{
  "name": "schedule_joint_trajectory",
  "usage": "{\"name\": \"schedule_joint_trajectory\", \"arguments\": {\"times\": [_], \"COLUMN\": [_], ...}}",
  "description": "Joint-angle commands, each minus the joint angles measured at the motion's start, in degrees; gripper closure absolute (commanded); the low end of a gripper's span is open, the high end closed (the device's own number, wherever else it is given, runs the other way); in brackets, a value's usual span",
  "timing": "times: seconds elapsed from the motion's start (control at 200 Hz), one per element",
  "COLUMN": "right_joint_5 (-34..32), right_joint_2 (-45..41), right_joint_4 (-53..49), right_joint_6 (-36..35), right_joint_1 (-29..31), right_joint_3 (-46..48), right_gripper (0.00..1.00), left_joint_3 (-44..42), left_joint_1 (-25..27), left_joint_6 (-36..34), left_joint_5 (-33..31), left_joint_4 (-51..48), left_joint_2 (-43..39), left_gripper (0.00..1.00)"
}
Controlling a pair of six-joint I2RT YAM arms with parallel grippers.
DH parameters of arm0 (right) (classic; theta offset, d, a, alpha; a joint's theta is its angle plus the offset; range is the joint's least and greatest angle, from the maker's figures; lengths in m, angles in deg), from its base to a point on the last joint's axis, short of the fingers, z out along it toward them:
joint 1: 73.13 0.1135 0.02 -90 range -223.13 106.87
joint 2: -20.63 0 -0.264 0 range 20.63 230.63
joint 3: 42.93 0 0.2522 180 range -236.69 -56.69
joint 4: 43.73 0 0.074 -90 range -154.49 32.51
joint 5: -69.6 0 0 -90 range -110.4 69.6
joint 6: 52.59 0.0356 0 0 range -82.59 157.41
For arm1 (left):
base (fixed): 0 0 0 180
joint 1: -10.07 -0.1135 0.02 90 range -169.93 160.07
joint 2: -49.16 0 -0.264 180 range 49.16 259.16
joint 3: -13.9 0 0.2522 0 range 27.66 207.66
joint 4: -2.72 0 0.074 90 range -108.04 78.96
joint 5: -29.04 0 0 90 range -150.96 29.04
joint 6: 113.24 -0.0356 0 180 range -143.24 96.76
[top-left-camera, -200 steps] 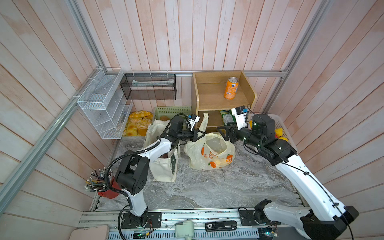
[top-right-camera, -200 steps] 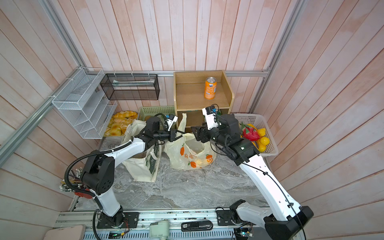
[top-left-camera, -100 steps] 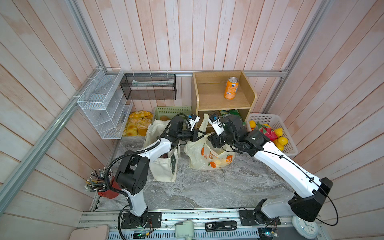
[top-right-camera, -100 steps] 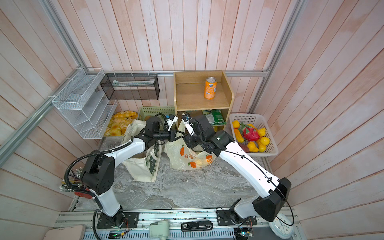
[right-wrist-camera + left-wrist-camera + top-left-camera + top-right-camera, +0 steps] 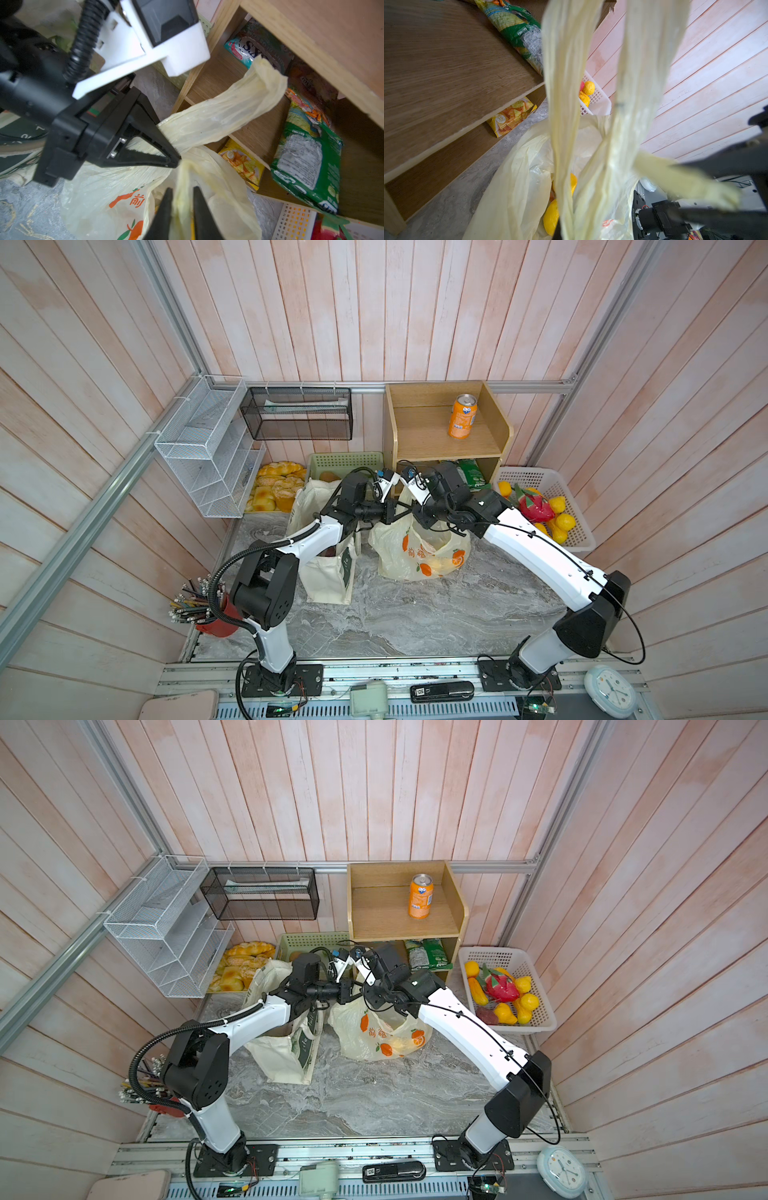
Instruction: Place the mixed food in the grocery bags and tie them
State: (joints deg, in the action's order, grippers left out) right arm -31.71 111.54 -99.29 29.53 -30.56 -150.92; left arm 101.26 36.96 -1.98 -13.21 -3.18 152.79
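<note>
Plastic bag with orange fruit print stands on the marble table, just beside the canvas tote and in front of the wooden shelf. The left gripper is closed tight on one handle. The right gripper is still closing, with the second handle between its fingers. Yellow lemon-like fruits lie inside the plastic bag.

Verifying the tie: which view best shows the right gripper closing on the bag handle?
Right wrist view: the right gripper is closing around the handle, close up. The left wrist view shows it blurred; in both top views the arm hides the fingers.
</note>
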Motion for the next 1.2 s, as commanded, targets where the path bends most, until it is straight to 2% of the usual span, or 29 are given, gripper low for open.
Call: {"name": "schedule_joint_trajectory", "arguments": {"times": [0.0, 0.11, 0.23, 0.38, 0.46, 0.56, 0.71, 0.915, 1.195], "right_joint_5": [2.7, 3.8, 4.3, -8.0, -12.2, -13.8, -11.9, -13.6, -11.6], "right_joint_2": [-1.2, -8.3, -24.4, -47.2, -52.2, -51.2, -47.7, -42.0, -28.5], "right_joint_4": [1.7, 8.1, 22.6, 39.3, 40.7, 37.3, 37.7, 39.1, 41.7], "right_joint_6": [4.9, 16.3, 38.2, 66.9, 74.6, 75.3, 73.7, 73.6, 65.0], "right_joint_1": [-2.9, -8.3, -16.0, -17.1, -17.0, -17.0, -16.5, -16.2, -16.8], "right_joint_3": [-1.4, 4.7, 21.1, 44.2, 48.4, 45.4, 42.2, 43.2, 40.6], "right_gripper": [1.0, 1.0, 1.0, 1.0, 1.0, 1.0, 1.0, 1.0, 1.0], "left_joint_3": [-0.9, -2.0, -2.8, -1.8, -0.6, 0.5, 1.6, 4.1, 7.8], "left_joint_1": [-0.3, -0.1, 0.0, 0.1, 0.1, 0.2, 0.4, 1.2, 2.2], "left_joint_6": [0.9, 2.6, 4.4, 5.6, 5.6, 5.4, 5.2, 4.0, 1.3], "left_joint_5": [1.4, 1.6, 1.6, 1.9, 2.1, 2.3, 2.1, 1.6, 1.6], "left_joint_4": [2.0, 3.1, 4.7, 5.4, 4.7, 3.9, 3.2, 0.5, -4.1], "left_joint_2": [-0.9, -2.0, -2.7, -2.0, -1.0, 0.0, 0.7, 2.0, 4.7], "left_gripper": [1.0, 1.0, 1.0, 1.0, 1.0, 1.0, 1.0, 1.0, 1.0]}}
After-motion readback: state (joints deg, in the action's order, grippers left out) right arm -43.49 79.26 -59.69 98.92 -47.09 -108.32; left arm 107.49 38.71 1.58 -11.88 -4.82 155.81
